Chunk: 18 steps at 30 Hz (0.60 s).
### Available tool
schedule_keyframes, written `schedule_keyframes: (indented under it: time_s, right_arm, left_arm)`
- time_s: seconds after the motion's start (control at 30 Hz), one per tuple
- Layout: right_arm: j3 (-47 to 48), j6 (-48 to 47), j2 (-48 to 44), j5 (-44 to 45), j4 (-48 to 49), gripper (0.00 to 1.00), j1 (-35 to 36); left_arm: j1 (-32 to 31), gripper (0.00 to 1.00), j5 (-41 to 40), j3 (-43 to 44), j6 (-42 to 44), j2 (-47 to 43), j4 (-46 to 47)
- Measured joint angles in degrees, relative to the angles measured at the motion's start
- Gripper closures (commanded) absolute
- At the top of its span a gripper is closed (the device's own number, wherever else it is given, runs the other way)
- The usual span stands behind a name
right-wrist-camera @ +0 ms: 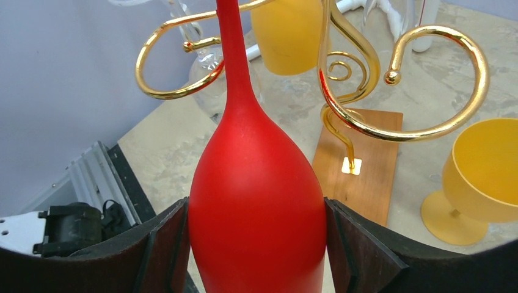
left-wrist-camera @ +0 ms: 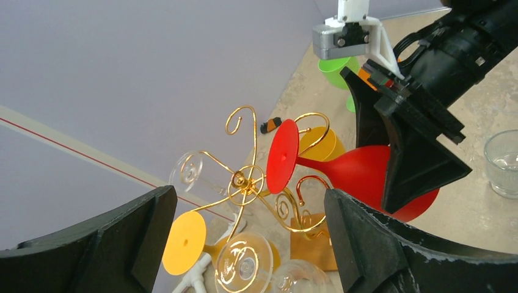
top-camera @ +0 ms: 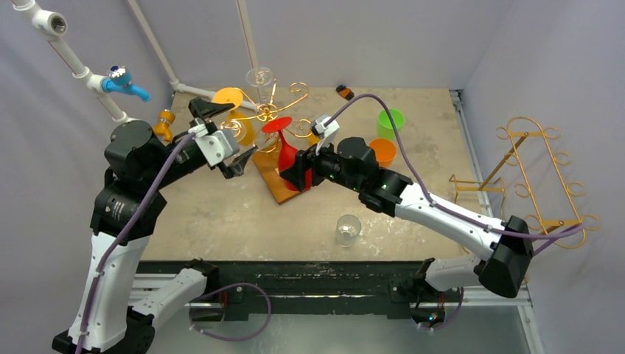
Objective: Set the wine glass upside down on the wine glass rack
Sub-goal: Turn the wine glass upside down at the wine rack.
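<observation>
The red wine glass (top-camera: 287, 151) is upside down, foot up, with my right gripper (top-camera: 298, 171) shut on its bowl. In the right wrist view the bowl (right-wrist-camera: 256, 201) fills the space between both pads, and its stem rises across a curled hook of the gold wine glass rack (right-wrist-camera: 360, 122). The rack (top-camera: 274, 110) stands on a wooden base (top-camera: 271, 181). From the left wrist, the red glass (left-wrist-camera: 360, 174) shows held next to the rack's centre (left-wrist-camera: 247, 180). My left gripper (top-camera: 225, 140) hangs open just left of the rack, its open fingers (left-wrist-camera: 249, 198) holding nothing.
A yellow glass (top-camera: 239, 118) and clear glasses (top-camera: 259, 76) hang on the rack. A yellow goblet (right-wrist-camera: 482, 177) stands beside the base. A clear tumbler (top-camera: 348, 228), green cup (top-camera: 390, 122) and orange cup (top-camera: 383, 151) are near. A second gold rack (top-camera: 542, 177) stands right, white piping (top-camera: 88, 74) left.
</observation>
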Motion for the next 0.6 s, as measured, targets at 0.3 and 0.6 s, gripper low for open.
schedule_keyframes:
  time_s: [0.3, 0.6]
  right_arm:
    - [-0.2, -1.7, 4.7, 0.6, 3.6, 0.63, -0.1]
    - [-0.2, -2.6, 6.9, 1.0, 6.9, 0.63, -0.1]
  left_arm:
    - [0.0, 0.0, -1.3, 0.0, -4.8, 0.2, 0.1]
    - [0.0, 0.0, -4.5, -0.6, -7.6, 1.3, 0.6]
